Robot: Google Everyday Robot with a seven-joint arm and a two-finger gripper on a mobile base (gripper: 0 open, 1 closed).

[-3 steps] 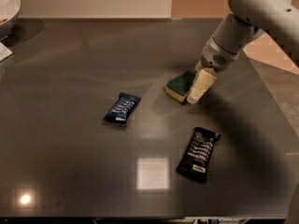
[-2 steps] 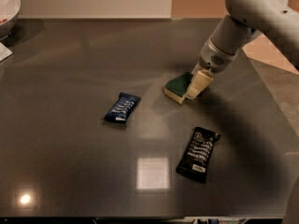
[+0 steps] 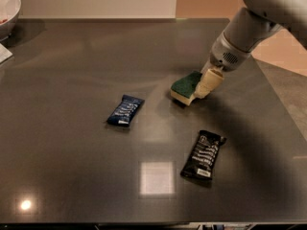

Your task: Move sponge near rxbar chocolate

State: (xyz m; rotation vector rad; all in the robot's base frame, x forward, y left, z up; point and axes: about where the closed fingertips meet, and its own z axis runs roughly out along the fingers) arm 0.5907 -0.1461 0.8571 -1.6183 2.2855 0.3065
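The sponge, dark green on top with a pale yellow body, is at the right middle of the dark table, slightly tilted with a shadow under it. My gripper reaches down from the upper right and is shut on the sponge's right end; one cream finger shows in front, the other is hidden behind. The rxbar chocolate, a flat black wrapper with white lettering, lies flat nearer the front, below the sponge and apart from it.
A shorter blue-wrapped bar lies left of the sponge. A white bowl stands at the far left corner with a white sheet beside it. The table's right edge runs close under my arm.
The gripper has closed on the sponge, which is still in about the same place. The two bars have not moved.
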